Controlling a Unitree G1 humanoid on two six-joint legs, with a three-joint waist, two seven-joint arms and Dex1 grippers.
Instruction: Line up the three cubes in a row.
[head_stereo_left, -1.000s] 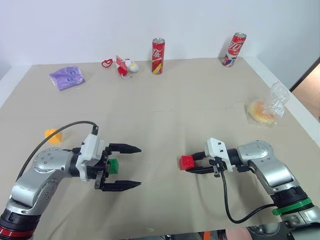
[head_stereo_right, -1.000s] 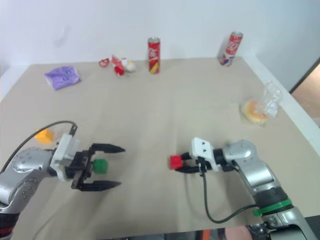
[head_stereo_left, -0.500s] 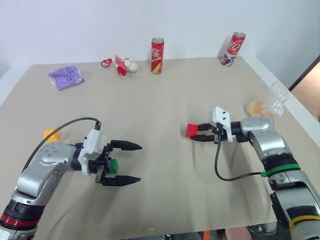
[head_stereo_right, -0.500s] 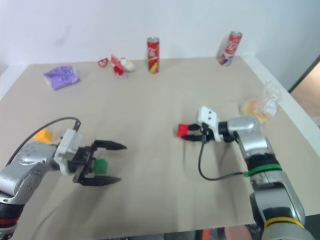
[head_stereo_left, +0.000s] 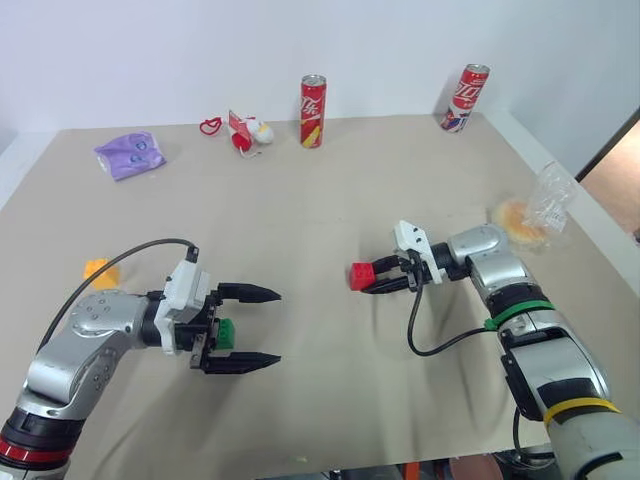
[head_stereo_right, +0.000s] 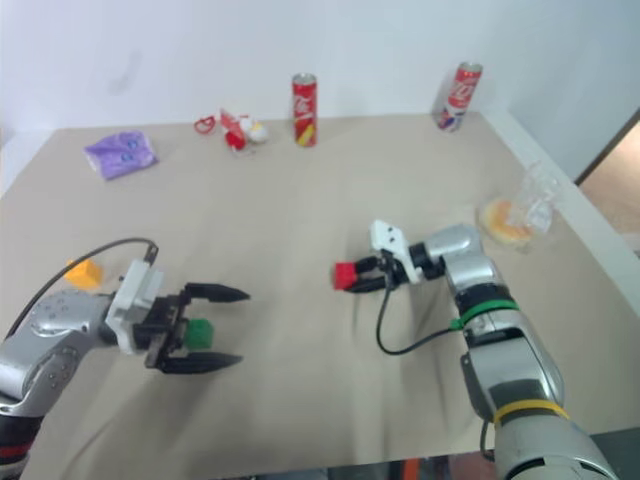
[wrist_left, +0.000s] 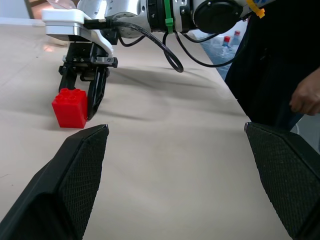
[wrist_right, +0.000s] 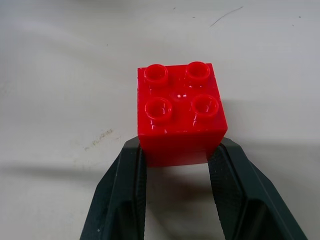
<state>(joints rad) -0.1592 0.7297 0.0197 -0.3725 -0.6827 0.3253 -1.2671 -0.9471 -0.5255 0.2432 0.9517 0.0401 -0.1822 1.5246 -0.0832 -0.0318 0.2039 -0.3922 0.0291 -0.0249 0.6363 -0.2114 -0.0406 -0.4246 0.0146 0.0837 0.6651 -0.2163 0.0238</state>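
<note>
Left eye view: row's not built yet, cubes scattered.
My right gripper (head_stereo_left: 377, 279) pinches the red cube (head_stereo_left: 362, 276) mid-table; green cube (head_stereo_left: 226, 333) sits between my wide-open left gripper (head_stereo_left: 262, 326); yellow cube (head_stereo_left: 97, 268) at its 10 o'clock.

Table (head_stereo_left: 330, 210), beige cover, carries two upright red soda cans at the far edge: one central (head_stereo_left: 314, 97), one toward the right corner (head_stereo_left: 472, 87). Between the central can and a purple pouch (head_stereo_left: 130, 155) lies a small red-and-white toy (head_stereo_left: 245, 131). A bagged snack (head_stereo_left: 532, 214) sits near the right edge. A person's dark clothing (wrist_left: 280, 60) shows beside the table.
</note>
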